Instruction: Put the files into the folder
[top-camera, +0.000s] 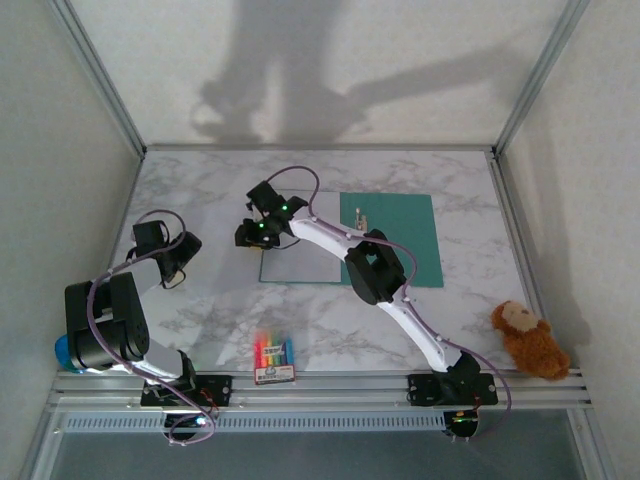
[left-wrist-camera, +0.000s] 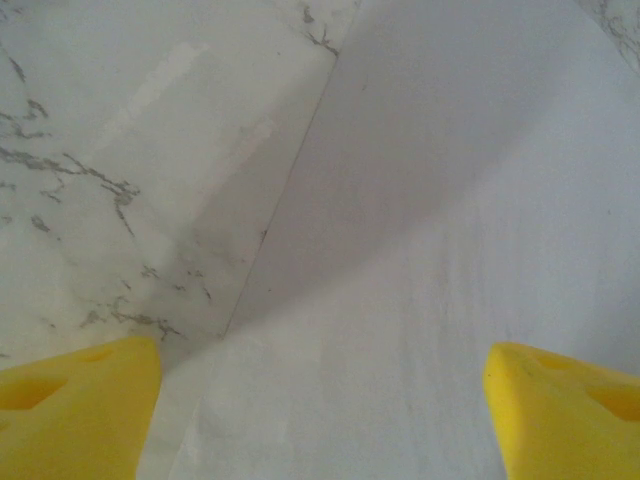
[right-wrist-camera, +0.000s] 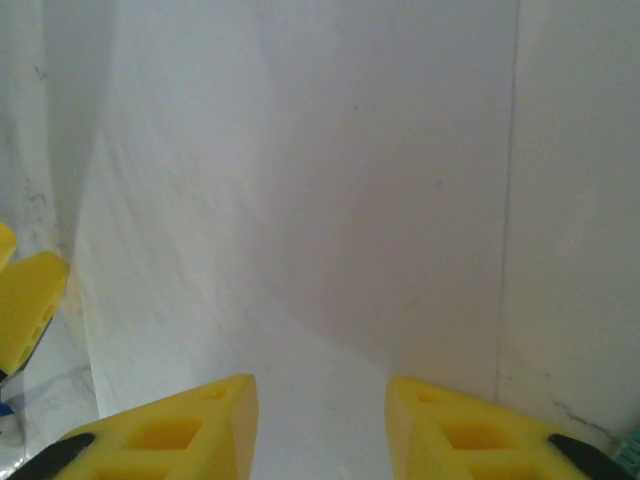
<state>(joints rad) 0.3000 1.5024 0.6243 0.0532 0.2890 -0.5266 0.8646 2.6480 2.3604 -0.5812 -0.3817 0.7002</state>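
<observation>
The teal folder (top-camera: 395, 238) lies open and flat at the middle right of the table. A white file sheet (top-camera: 298, 262) covers its left panel. My right gripper (top-camera: 248, 233) reaches across to the middle of the sheet's left edge. In the right wrist view its yellow fingers (right-wrist-camera: 200, 430) stand partly apart just above the white sheet (right-wrist-camera: 300, 180), with nothing between them. My left gripper (top-camera: 183, 262) hovers to the left of the folder. Its fingers (left-wrist-camera: 70, 410) are wide open over white paper (left-wrist-camera: 450, 250), whose edge runs along the marble table (left-wrist-camera: 120, 150).
A small crayon box (top-camera: 273, 357) lies near the front edge, between the arm bases. A brown plush monkey (top-camera: 528, 340) sits at the front right corner. Metal frame posts (top-camera: 105, 80) border the table at the back. A yellow fingertip (right-wrist-camera: 28, 305) shows at the left of the right wrist view.
</observation>
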